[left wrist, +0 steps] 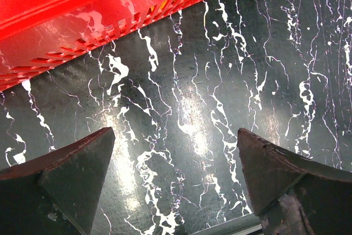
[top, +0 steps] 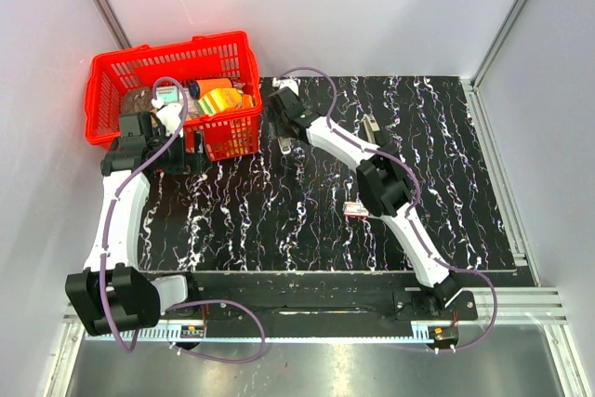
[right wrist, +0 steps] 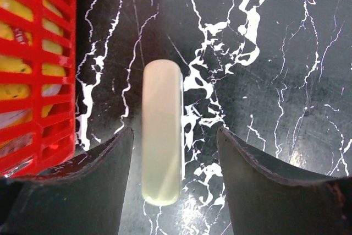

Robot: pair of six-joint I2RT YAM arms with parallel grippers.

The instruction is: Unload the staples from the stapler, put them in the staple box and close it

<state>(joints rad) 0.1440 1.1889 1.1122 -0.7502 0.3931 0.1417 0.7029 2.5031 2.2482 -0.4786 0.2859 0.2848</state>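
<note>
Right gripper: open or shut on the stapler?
Open. The right gripper straddles the stapler, which lies flat on the mat; bare mat shows between it and either jaw.

Bright overhead light, glossy glare

A red basket [top: 237, 132] full of things sits at the black mat's [top: 279, 220] ten o'clock corner. The little white stapler [top: 281, 145] lies just beside it, at its four o'clock, under the right gripper [top: 282, 135]. A small box [top: 354, 208] lies near the mat's middle.

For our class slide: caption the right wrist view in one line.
Open right tool straddles the cream stapler lying beside the red basket.
</note>
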